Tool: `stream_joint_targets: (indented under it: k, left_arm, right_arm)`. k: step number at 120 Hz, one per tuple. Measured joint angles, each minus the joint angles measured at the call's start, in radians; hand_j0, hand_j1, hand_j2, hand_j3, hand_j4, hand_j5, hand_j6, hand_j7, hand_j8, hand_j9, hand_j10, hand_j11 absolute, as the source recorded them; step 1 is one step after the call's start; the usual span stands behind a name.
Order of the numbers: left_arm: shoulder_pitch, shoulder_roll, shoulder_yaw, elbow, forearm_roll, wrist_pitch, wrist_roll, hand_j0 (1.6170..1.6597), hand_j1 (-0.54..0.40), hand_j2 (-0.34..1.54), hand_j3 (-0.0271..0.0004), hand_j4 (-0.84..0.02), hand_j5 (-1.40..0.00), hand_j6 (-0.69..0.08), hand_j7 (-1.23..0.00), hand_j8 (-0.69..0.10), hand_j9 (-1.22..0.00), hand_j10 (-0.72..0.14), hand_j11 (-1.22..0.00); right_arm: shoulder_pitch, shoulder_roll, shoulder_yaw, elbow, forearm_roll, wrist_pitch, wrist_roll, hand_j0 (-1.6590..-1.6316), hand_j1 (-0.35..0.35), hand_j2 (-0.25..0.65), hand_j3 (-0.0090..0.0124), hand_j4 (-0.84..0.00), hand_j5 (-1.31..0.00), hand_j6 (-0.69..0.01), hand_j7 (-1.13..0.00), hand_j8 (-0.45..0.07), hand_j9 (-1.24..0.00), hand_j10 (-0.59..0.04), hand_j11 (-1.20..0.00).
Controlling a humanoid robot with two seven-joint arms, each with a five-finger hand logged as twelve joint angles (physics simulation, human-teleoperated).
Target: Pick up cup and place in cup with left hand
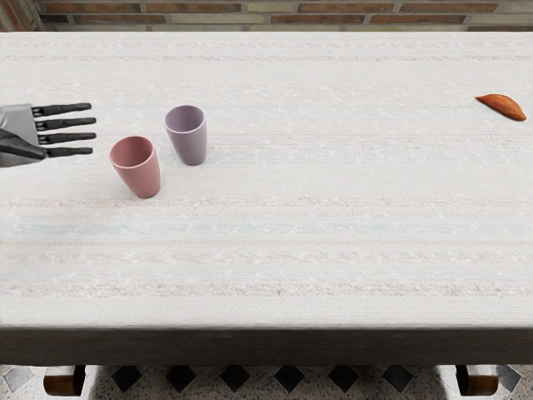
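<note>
Just beyond the fingertips of the left hand (30,132), and a little toward the table's front edge, stands the pink cup (140,171), upright and open at the top. Farther out from the hand, level with its fingers (71,123), the mauve cup (190,142) stands upright too, near the pink one but not touching it. The fingers are straight and slightly spread, holding nothing. Well away from the hand, across the white cloth (316,208), lies an orange-brown object with tapered ends (503,107).
</note>
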Motion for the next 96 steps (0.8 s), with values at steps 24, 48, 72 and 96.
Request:
stream_joint_targets:
  k: [24, 48, 72, 96]
  left_arm:
    - [-0.123, -0.059, 0.007, 0.051, 0.146, 0.0, 0.063, 1.6576, 0.348, 0.0, 0.0, 0.004, 0.0, 0.005, 0.0, 0.005, 0.0, 0.003, 0.0]
    - [-0.3, -0.266, 0.014, 0.052, 0.675, 0.006, 0.095, 1.6579, 0.348, 0.0, 0.0, 0.0, 0.0, 0.0, 0.0, 0.0, 0.0, 0.0, 0.0]
    - [-0.33, -0.419, 0.019, 0.052, 1.014, 0.233, 0.099, 1.658, 0.349, 0.0, 0.0, -0.002, 0.0, -0.002, 0.0, -0.002, 0.0, -0.002, 0.0]
    - [-0.334, -0.56, 0.033, 0.066, 1.15, 0.359, 0.1, 1.658, 0.348, 0.0, 0.0, -0.003, 0.0, -0.004, 0.0, -0.004, 0.0, -0.003, 0.0]
  right_arm:
    - [-0.002, 0.0, 0.0, 0.0, 0.0, 0.0, 0.0, -1.6576, -0.349, 0.0, 0.0, 0.0, 0.0, 0.001, 0.0, 0.001, 0.0, 0.0, 0.0]
    - [-0.005, 0.0, -0.001, 0.0, 0.0, 0.0, 0.0, -1.6579, -0.349, 0.0, 0.0, 0.0, 0.0, 0.001, 0.0, 0.001, 0.0, 0.0, 0.0]
    - [-0.006, 0.0, -0.001, 0.0, 0.0, 0.0, 0.0, -1.658, -0.349, 0.0, 0.0, 0.0, 0.0, 0.001, 0.0, 0.001, 0.0, 0.0, 0.0]
    - [-0.006, 0.0, -0.001, 0.0, 0.0, 0.0, 0.0, -1.658, -0.349, 0.0, 0.0, 0.0, 0.0, 0.001, 0.0, 0.0, 0.0, 0.0, 0.0]
